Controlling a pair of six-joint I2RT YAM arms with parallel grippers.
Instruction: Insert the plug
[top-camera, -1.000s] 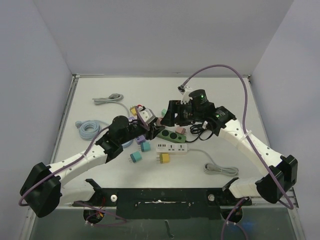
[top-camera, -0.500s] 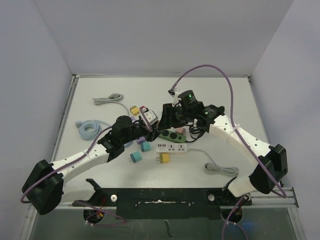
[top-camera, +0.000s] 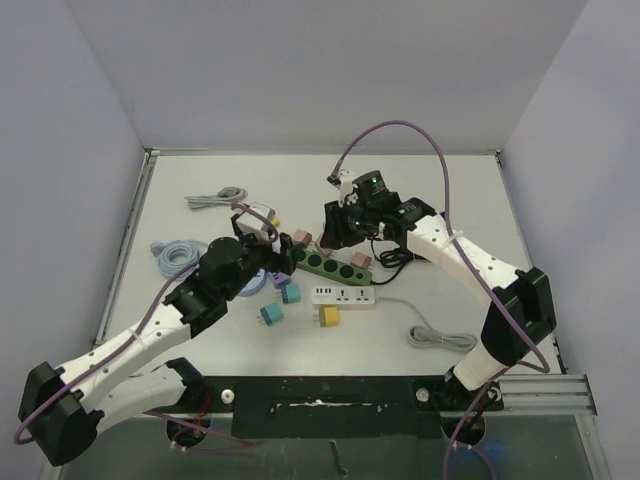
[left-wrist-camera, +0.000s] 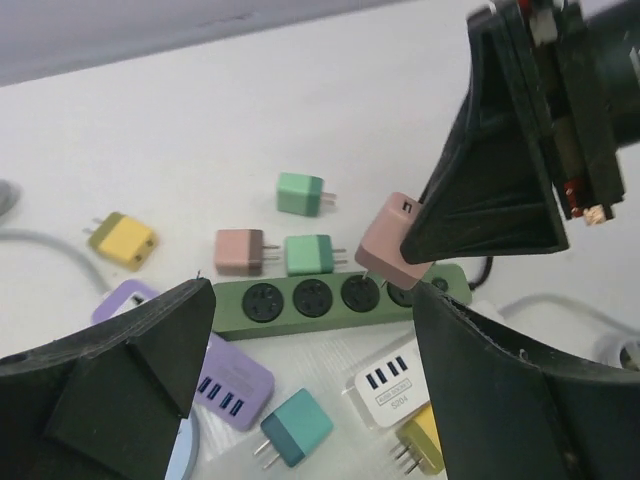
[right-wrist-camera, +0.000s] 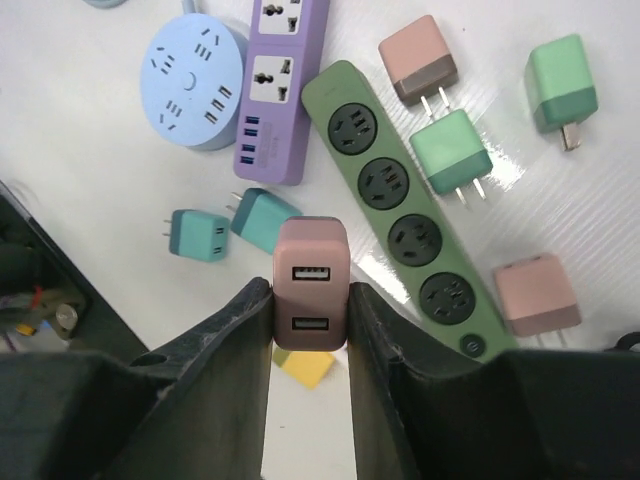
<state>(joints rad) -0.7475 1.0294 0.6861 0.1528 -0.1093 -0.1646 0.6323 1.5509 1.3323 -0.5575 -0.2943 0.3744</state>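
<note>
My right gripper (right-wrist-camera: 310, 290) is shut on a pink plug (right-wrist-camera: 311, 262) with two USB ports facing the camera. In the left wrist view this pink plug (left-wrist-camera: 392, 250) hangs tilted just above the green power strip (left-wrist-camera: 330, 298), its prongs close to the third socket. The green power strip (top-camera: 330, 266) lies in the middle of the table, under the right gripper (top-camera: 335, 238). My left gripper (left-wrist-camera: 315, 375) is open and holds nothing. It sits just to the left of the strip, left gripper (top-camera: 275, 258) apart from the plug.
Loose pink (right-wrist-camera: 420, 58) and green (right-wrist-camera: 450, 150) plugs lie beside the strip. A white strip (top-camera: 343, 297), a purple strip (left-wrist-camera: 205, 375), a round blue strip (top-camera: 180, 257), teal plugs (top-camera: 290, 293) and a yellow plug (top-camera: 329, 316) lie nearby. Grey cables (top-camera: 440, 338) sit at the sides.
The left gripper has opened and drawn back to the left. The right gripper has shut on the pink plug and moved lower over the green strip.
</note>
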